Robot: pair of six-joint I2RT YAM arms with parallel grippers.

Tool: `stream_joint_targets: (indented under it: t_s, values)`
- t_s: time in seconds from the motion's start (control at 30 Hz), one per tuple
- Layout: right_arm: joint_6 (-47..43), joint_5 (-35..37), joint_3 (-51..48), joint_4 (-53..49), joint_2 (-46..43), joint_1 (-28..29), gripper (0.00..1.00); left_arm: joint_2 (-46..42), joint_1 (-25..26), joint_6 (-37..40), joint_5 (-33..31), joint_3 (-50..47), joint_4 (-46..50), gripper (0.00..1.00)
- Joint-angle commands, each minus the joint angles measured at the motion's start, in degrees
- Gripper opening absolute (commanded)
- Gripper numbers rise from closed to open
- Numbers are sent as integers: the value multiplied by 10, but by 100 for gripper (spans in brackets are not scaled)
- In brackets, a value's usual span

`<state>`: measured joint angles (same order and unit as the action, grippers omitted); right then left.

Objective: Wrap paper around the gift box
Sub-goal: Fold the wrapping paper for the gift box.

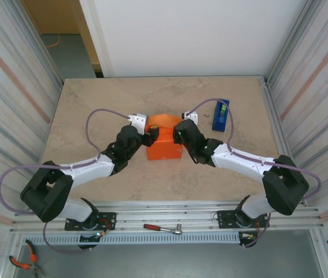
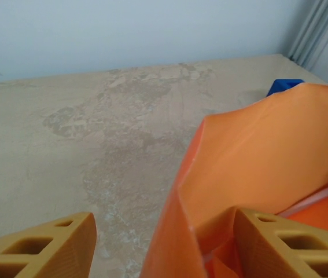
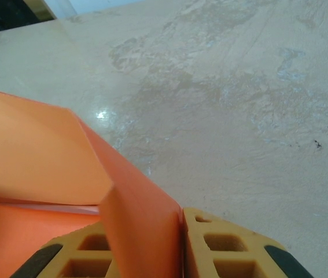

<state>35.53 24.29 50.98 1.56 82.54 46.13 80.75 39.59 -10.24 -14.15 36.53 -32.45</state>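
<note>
The orange paper [image 1: 164, 142] is folded into a boxy bundle at mid-table, and the gift box is hidden under it. My left gripper [image 1: 150, 136] is at the bundle's left end and stands open. In the left wrist view, a raised paper flap [image 2: 250, 156] stands between the fingers [image 2: 42, 246], close to the right one and not clamped. My right gripper [image 1: 179, 134] is at the bundle's right end. Its fingers [image 3: 227, 246] are slightly open around a folded edge of the paper [image 3: 140, 214].
A blue tape dispenser [image 1: 220, 114] stands right of the bundle, behind my right arm, and its corner [image 2: 284, 86] peeks over the flap. A red-handled tool [image 1: 162, 229] lies on the rail between the arm bases, and pliers [image 1: 22, 260] lie at bottom left. Corrugated walls flank the table.
</note>
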Motion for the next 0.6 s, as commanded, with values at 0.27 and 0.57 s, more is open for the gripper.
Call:
stream_joint_targets:
  t_s: [0.27, 0.57]
  values:
    - [-37, -31, 40, -110, -73, -30, 47, 23, 37, 26, -124, 21, 19, 56]
    - [-42, -33, 18, -74, -62, -27, 54, 29, 43, 28, -127, 22, 24, 54]
